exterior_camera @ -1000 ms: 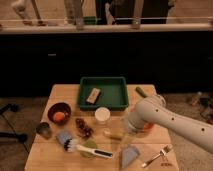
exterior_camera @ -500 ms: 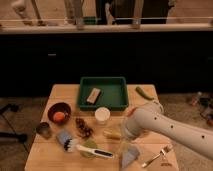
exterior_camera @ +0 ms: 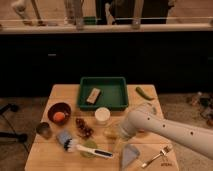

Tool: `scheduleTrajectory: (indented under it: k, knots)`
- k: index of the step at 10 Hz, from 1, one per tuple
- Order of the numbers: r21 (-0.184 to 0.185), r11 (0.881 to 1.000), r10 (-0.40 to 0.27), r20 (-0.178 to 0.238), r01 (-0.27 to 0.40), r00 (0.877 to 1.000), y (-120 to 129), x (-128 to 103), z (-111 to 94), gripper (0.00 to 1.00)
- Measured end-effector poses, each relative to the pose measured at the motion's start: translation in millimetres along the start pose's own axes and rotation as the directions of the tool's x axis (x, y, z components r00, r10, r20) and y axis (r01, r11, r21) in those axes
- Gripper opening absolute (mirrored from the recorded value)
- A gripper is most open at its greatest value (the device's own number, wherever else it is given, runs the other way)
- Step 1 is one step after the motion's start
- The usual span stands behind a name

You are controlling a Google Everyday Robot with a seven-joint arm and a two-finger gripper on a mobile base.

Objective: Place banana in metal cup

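The banana (exterior_camera: 110, 131) is a small pale yellow piece lying near the middle of the wooden table (exterior_camera: 45, 155), just below the white round cup (exterior_camera: 102, 115). My gripper (exterior_camera: 120, 136) is at the end of the white arm that reaches in from the right. It sits right at the banana's right end, and the arm's wrist covers it and part of the banana. The metal cup (exterior_camera: 44, 130) stands at the table's left edge, below the dark red bowl (exterior_camera: 59, 113), far left of the gripper.
A green tray (exterior_camera: 116, 100) holding a tan block stands at the back. A green pod (exterior_camera: 144, 93) lies to its right. A dark berry cluster (exterior_camera: 83, 128), a white-handled brush (exterior_camera: 82, 146), a grey wedge (exterior_camera: 131, 155) and a fork (exterior_camera: 155, 156) lie along the front.
The arm has moved down a little, and its end has come up against the banana, now covering its right part. Nothing else moved.
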Motion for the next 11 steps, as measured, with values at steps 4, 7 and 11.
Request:
scheduleTrajectory:
  k: [4,7,11]
  knots:
    - [0.014,0.999,0.053,-0.013,-0.053,0.999,-18,25,15,0.8]
    - [0.005,0.997,0.081,-0.024,-0.081,0.996,-25,41,26,0.8]
    - [-0.025,0.997,0.073,-0.052,-0.075,0.996,-27,33,35,0.44]
